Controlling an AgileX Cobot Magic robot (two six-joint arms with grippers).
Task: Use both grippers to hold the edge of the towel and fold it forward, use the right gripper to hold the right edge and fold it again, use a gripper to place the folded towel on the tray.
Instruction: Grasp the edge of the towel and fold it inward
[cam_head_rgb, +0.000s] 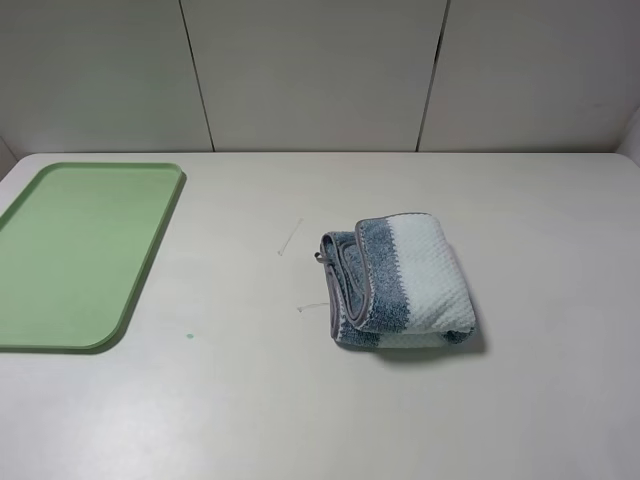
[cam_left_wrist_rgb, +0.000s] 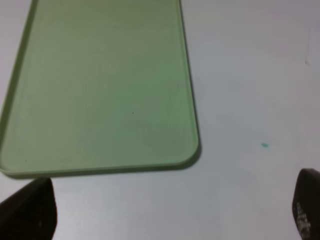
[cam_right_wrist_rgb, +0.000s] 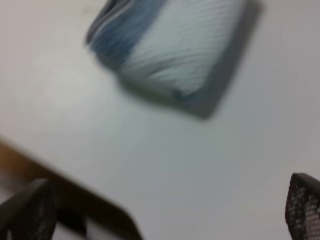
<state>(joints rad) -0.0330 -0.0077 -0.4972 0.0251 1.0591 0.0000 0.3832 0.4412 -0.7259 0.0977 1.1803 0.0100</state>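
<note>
The towel (cam_head_rgb: 400, 282) lies folded into a thick bundle on the counter (cam_head_rgb: 250, 400), right of centre and well apart from the tray (cam_head_rgb: 80, 250), which sits at the left with nothing on it. Both folds look done, so the carry to the tray seems to be what is left. The right jaws stand wide apart near the towel, holding nothing, probably placed for that pickup. The left jaws, also wide apart and empty, hang near the tray's corner.
</note>
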